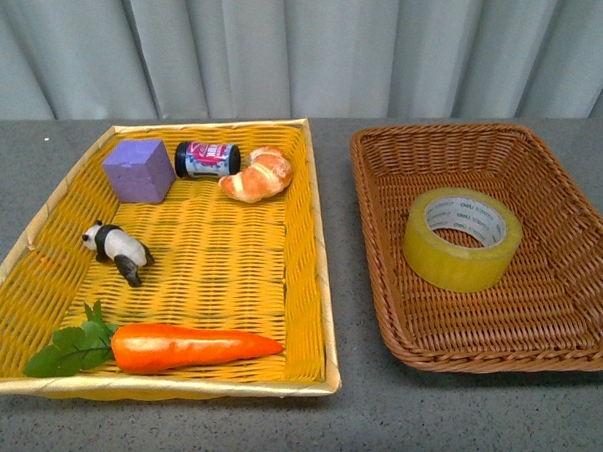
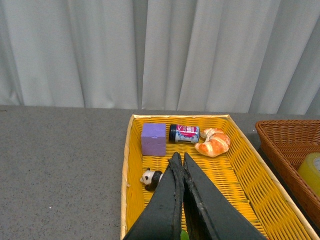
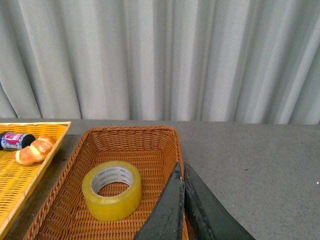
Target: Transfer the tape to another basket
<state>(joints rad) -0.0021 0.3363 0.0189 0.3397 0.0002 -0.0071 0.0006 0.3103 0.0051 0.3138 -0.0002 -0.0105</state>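
In the front view the tape (image 1: 462, 238) lies flat, alone in the brown basket (image 1: 379, 173) on the right, a little left of its middle. It looks stiff, light and smooth-sided, so I judge the surest hold is one finger inside the white core and one outside the wall. The basket's sloped sides call for a lift before going left to the yellow tray (image 1: 319, 285), just beside it. There the free room lies in the middle, between the panda (image 1: 116, 251), carrot (image 1: 195, 345), croissant (image 1: 256, 174), jar (image 1: 206, 158) and purple cube (image 1: 139, 170). Neither arm shows.

In the left wrist view the left gripper (image 2: 181, 162) hangs over the tray's near part, jaws pressed together.

In the right wrist view the right gripper (image 3: 181, 172) hovers over the basket's right side, jaws likewise closed, empty, the tape (image 3: 111, 189) near to its left; they must spread first.
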